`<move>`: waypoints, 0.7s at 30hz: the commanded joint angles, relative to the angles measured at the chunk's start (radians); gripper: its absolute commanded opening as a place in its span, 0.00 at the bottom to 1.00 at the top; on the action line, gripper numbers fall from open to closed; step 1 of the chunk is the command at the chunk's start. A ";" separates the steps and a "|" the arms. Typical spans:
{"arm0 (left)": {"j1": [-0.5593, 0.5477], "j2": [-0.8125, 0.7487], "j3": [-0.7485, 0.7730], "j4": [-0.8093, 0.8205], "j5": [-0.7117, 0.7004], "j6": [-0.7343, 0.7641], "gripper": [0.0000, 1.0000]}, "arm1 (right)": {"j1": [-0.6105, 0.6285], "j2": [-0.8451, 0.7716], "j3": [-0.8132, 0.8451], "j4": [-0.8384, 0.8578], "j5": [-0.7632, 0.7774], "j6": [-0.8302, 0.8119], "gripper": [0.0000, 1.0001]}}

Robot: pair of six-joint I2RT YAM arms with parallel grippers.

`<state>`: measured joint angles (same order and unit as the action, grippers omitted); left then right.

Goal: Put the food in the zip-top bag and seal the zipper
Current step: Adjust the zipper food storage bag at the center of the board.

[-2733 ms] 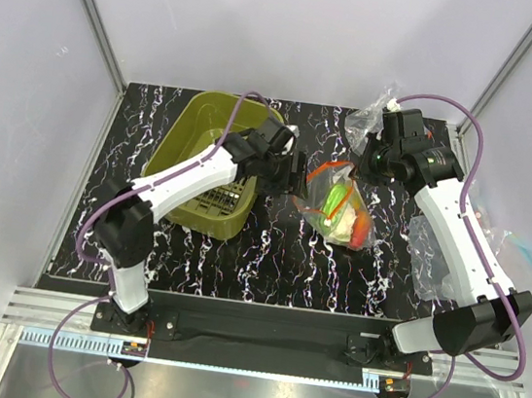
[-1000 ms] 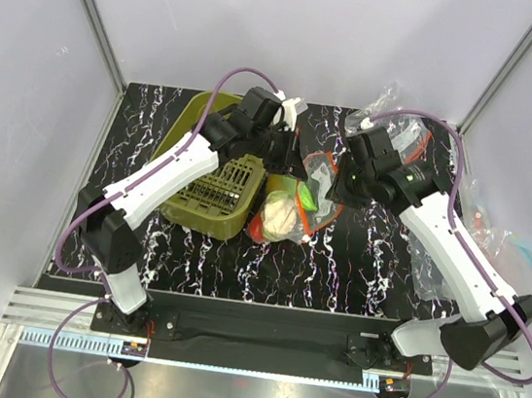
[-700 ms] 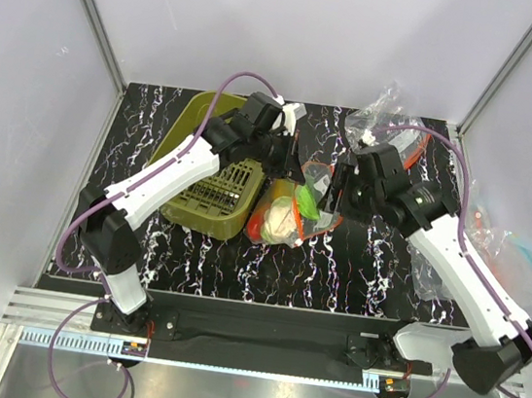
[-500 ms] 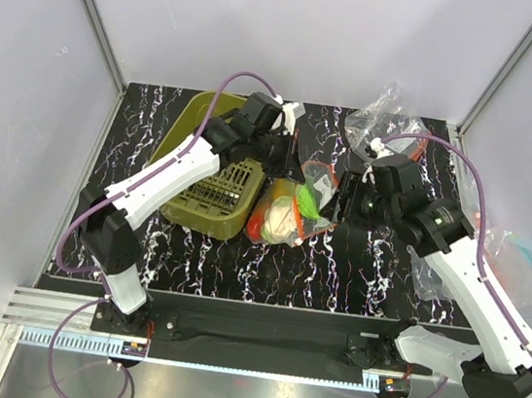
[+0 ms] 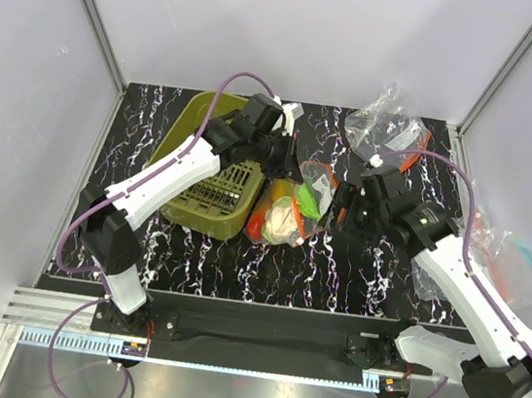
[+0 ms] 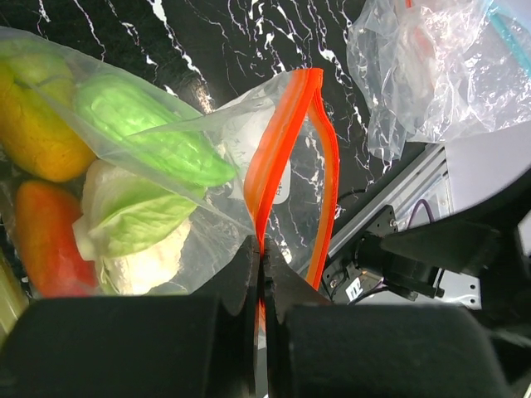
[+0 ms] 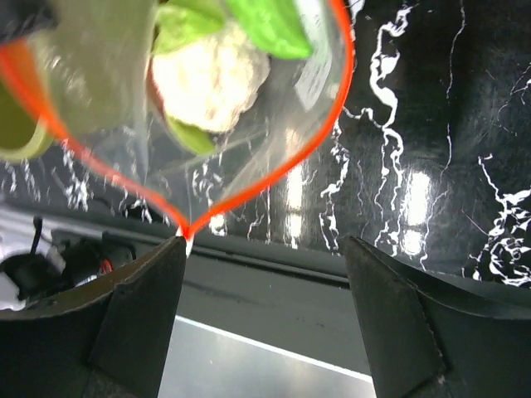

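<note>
My right gripper [image 7: 265, 249] stands wide open, one zipper [image 6: 286, 141] corner at a fingertip. Between my grippers is the bag [image 5: 289, 212], food [image 6: 141, 141] inside, its mouth gaping. My left gripper [image 6: 259, 257] pinches the zipper's other end. Beyond lie the basket [image 5: 198, 117] and spare bags [image 5: 385, 131].

Zip-top bag [image 5: 289, 212], with the food [image 5: 282, 223] inside, sits mid-worktop [image 5: 239, 254]. Basket [image 5: 206, 167] stands just beside it at 9 o'clock. One loose bag [image 5: 385, 131] lies at 1 o'clock; further loose bags [image 5: 509, 256] lie at 3 o'clock, well apart.
</note>
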<state>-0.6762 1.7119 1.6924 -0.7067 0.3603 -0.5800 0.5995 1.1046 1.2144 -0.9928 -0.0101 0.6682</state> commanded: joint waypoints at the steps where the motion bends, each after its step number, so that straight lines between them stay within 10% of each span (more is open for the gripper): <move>1: -0.003 -0.040 0.023 0.009 -0.012 0.019 0.01 | -0.001 0.069 0.026 0.057 0.103 0.064 0.83; 9: -0.005 -0.049 0.030 0.010 -0.020 0.022 0.01 | 0.000 0.202 0.051 0.082 0.130 0.096 0.78; 13: -0.006 -0.051 0.035 0.027 -0.009 0.011 0.01 | 0.000 0.184 0.005 0.152 0.148 0.123 0.60; 15: -0.010 -0.054 0.041 0.041 0.012 0.019 0.07 | 0.000 0.178 0.011 0.163 0.162 0.122 0.33; 18: -0.026 -0.067 0.056 0.026 0.028 0.060 0.30 | 0.000 0.166 0.069 0.132 0.216 0.099 0.03; 21: -0.054 -0.126 0.038 0.027 -0.036 0.107 0.67 | 0.000 0.135 0.100 0.126 0.242 0.097 0.00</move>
<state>-0.6979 1.6924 1.6951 -0.7170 0.3569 -0.5251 0.5995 1.3052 1.2411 -0.8852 0.1574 0.7670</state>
